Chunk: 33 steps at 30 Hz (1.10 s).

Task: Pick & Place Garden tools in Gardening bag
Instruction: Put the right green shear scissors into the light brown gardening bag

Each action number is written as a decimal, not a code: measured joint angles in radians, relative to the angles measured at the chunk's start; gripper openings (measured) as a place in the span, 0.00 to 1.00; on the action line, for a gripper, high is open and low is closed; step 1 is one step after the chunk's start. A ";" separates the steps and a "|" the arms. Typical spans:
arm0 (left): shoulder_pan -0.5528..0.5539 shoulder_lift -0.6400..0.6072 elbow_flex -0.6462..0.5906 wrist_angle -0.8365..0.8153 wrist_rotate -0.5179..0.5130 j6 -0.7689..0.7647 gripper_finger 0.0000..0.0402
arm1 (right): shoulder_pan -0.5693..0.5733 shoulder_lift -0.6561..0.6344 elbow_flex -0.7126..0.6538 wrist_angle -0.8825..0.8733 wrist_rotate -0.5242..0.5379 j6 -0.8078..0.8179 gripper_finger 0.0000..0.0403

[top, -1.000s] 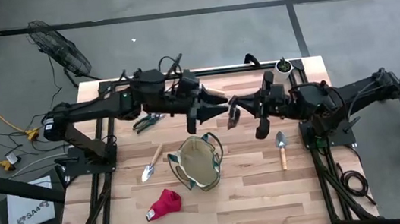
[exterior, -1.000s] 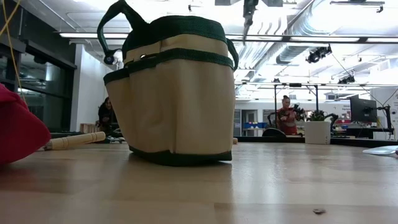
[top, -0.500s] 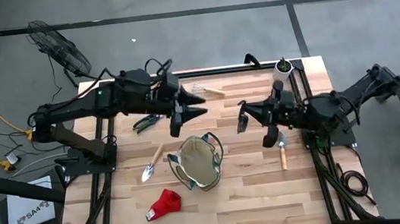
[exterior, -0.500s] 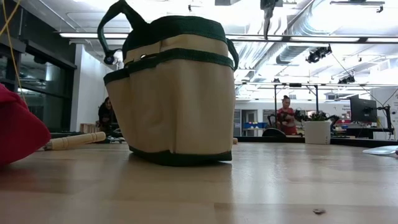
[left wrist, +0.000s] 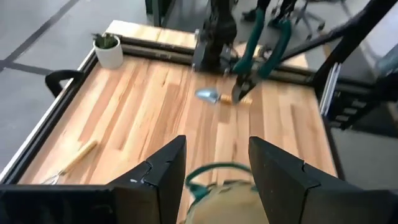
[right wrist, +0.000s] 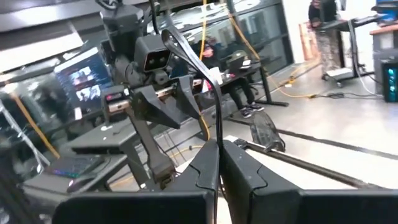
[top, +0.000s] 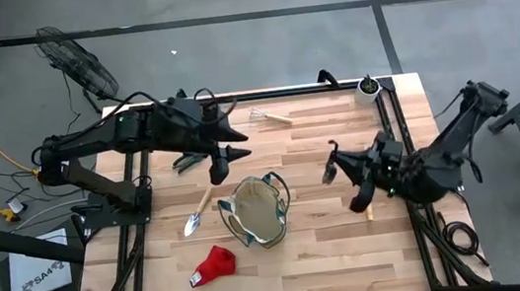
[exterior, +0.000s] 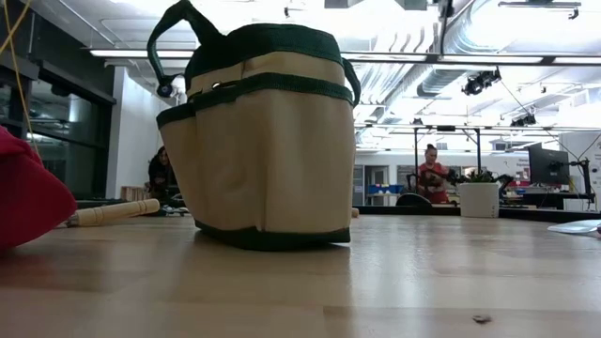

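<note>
While the round tan fabric gardening bag with dark green trim (exterior: 263,150) stands mid-counter (top: 332,246), both arms have drawn back from it.
The left pincer (left wrist: 214,163) hangs partly spread and empty just beyond the bag's left rim. The right pincer (right wrist: 217,163), right of the bag, is clenched on the green-handled pruners (left wrist: 252,43). A second ago both met behind the bag, where the wooden-handled mini rake (top: 269,116) now lies uncovered.

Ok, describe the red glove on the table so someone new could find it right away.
Start at the tan gardening bag in the middle of the table. The red glove lies near the bag, toward the table's front edge on the left arm's side. It is the only red, soft item.
</note>
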 joint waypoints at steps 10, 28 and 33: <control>0.000 0.000 0.000 -0.218 -0.004 0.103 0.42 | 0.067 0.232 0.026 0.359 0.178 -0.081 0.01; 0.000 0.000 0.000 -0.420 -0.127 0.191 0.42 | 0.034 0.630 0.442 0.361 0.285 -0.182 0.01; 0.000 0.000 0.000 -0.479 -0.126 0.214 0.42 | 0.019 0.696 0.504 0.362 0.284 -0.157 0.01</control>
